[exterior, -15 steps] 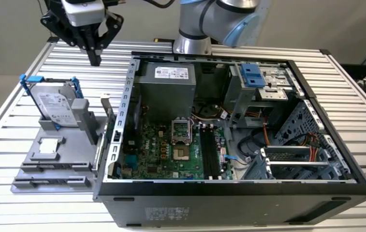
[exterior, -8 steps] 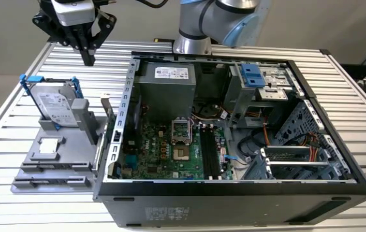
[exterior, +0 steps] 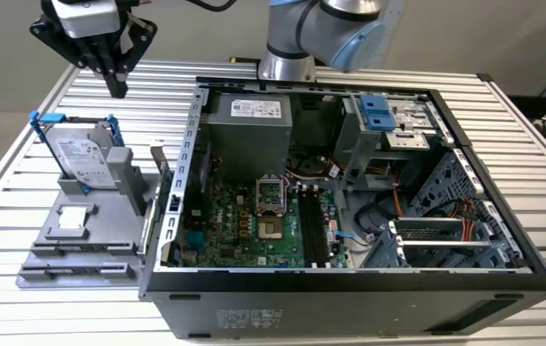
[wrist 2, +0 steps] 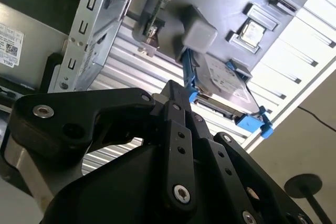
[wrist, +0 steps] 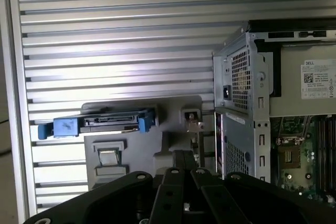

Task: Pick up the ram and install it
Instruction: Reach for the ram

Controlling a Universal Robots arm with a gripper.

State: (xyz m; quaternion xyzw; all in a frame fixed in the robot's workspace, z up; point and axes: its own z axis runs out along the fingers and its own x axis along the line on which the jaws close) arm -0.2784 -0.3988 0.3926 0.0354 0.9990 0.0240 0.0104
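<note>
Clenched, empty gripper (exterior: 117,88) hovers in open air outside the computer case (exterior: 192,130) wall; the ram (exterior: 157,158) stands upright below, beside that wall.

a robotics lab: a ribbed aluminium table (exterior: 523,144) carries an open black metal computer case (exterior: 350,310) and a grey plastic parts fixture (exterior: 109,234); a silver-and-blue robot arm (exterior: 340,25) stands at its far edge.

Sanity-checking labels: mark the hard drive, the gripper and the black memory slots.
hard drive (exterior: 85,160), exterior view, on its white label.
gripper (exterior: 117,91), exterior view, at the fingertips.
black memory slots (exterior: 312,228), exterior view, about halfway along the slots.
</note>
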